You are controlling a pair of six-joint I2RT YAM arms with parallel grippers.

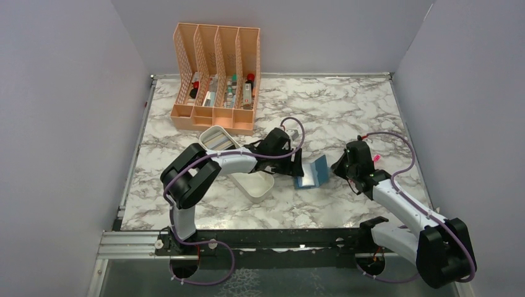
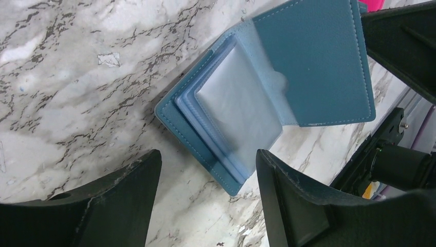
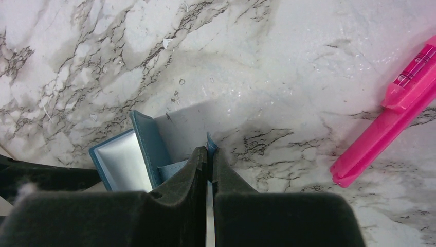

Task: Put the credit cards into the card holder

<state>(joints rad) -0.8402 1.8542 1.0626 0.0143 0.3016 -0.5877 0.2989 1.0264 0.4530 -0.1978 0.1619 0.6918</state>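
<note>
The teal card holder (image 1: 311, 173) lies open on the marble table right of centre. In the left wrist view its lower half with pale blue-grey sleeves (image 2: 231, 110) lies flat and its teal flap (image 2: 313, 62) is raised. My left gripper (image 2: 208, 157) is open and empty, just above the holder's near corner; it also shows in the top view (image 1: 296, 166). My right gripper (image 3: 210, 154) is shut on the flap's edge (image 3: 211, 142) and holds it up; the top view shows it (image 1: 337, 167) right of the holder. Grey cards (image 1: 218, 140) lie in the white tray's far end.
The long white tray (image 1: 257, 185) lies under my left arm. The peach mesh organizer (image 1: 216, 77) with small bottles stands at the back left. A pink tool (image 3: 396, 113) lies on the table right of my right gripper. Walls close the left, back and right sides.
</note>
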